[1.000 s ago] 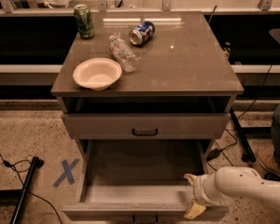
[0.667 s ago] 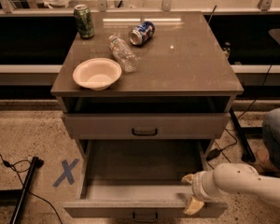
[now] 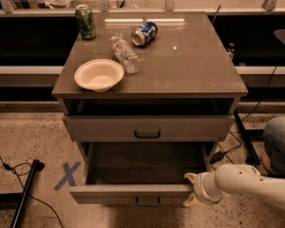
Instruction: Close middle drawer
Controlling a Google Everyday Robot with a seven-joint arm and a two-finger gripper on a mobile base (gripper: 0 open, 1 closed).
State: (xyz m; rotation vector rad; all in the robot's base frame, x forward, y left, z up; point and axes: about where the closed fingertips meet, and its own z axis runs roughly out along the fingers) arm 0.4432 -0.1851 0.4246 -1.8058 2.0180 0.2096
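Observation:
The middle drawer is the wide grey wood-grain one, pulled well out of the cabinet, with its empty inside showing. Its small black bar handle sits at the centre of the low front. My gripper is at the right end of that front, on a white arm coming in from the lower right. Its fingers stand apart, one fingertip behind the front's top edge and one below it. The taller-fronted drawer above is nearly shut. The lowest drawer is hidden under the open one.
On the cabinet top are a white bowl, a clear plastic bottle on its side, a green can and a blue can on its side. A blue tape X and cables mark the floor at left. A person's knee is at right.
The middle drawer's front has slid back towards the cabinet, and my gripper has moved back with it at its right end. The things on top have not moved.

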